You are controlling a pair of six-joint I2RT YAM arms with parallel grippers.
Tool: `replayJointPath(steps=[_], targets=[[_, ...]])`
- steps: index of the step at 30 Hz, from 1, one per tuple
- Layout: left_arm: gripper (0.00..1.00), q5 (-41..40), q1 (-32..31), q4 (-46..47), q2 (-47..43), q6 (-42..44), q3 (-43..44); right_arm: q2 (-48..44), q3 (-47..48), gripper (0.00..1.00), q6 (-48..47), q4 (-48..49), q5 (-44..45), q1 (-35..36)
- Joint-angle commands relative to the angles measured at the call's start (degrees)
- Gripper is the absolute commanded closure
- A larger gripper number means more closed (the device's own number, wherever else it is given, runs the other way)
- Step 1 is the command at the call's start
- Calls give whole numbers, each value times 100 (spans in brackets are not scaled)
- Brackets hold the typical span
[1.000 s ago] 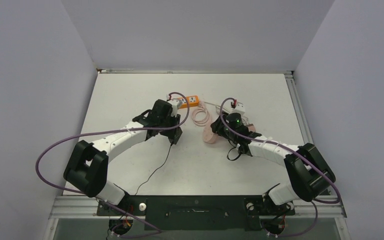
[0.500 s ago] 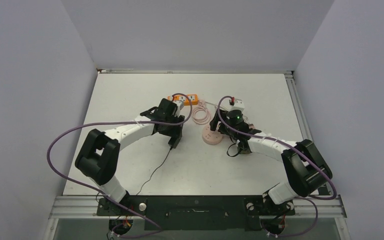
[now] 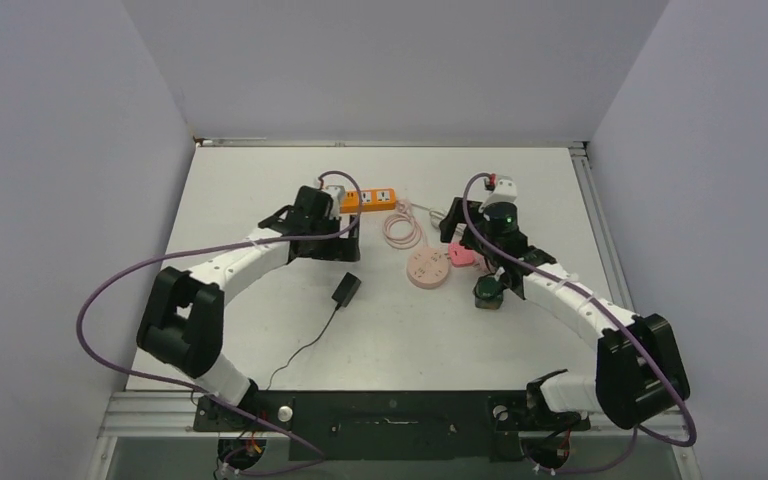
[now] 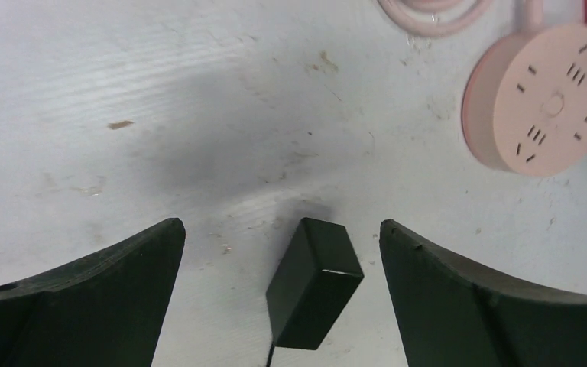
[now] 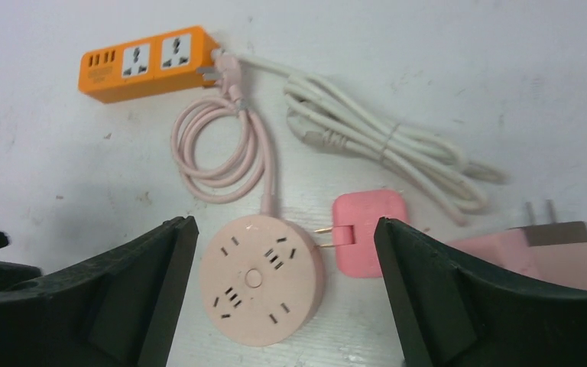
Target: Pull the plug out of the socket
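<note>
The white counter (image 3: 260, 330) between grey walls now has both plugs lying loose on it. Your left hand (image 4: 281, 229) has sprung wide open and drawn back toward 12 o'clock, holding nothing. It has left the black plug (image 4: 313, 294) flat on the counter at its 6 o'clock. Your right hand (image 5: 285, 225) has opened too and is empty. The pink plug (image 5: 368, 245) lies at 3 o'clock of the round pink socket (image 5: 264, 279), prongs bare and pointing at its rim. The pull looks done, so you need only retreat.

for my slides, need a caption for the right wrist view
Open right hand above a round pink socket hub, a square pink plug lying unplugged beside it.
</note>
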Motion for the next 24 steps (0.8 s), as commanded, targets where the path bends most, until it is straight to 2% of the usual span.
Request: replayJointPath(steps=[1, 6, 10, 13, 17, 24], targets=[[4, 7, 636, 490, -928, -224, -47, -525, 283, 10, -414, -484, -84, -653], [4, -801, 992, 738, -2058, -29, -214, -1062, 177, 10, -519, -831, -43, -1555], [4, -1625, 990, 1251, -3070, 337, -658, -1740, -139, 10, -819, -607, 514, -1653], [4, -1979, 990, 1577, -3737, 470, -1037, -2391, -555, 10, -1024, -14, 730, -1654], [4, -1909, 981, 1744, -4226, 751, -1258, -3148, -1119, 10, -1213, 716, 896, -1653], [4, -1934, 981, 1689, -4317, 813, -1244, -3353, -1193, 10, -1300, 775, 1011, -1658]])
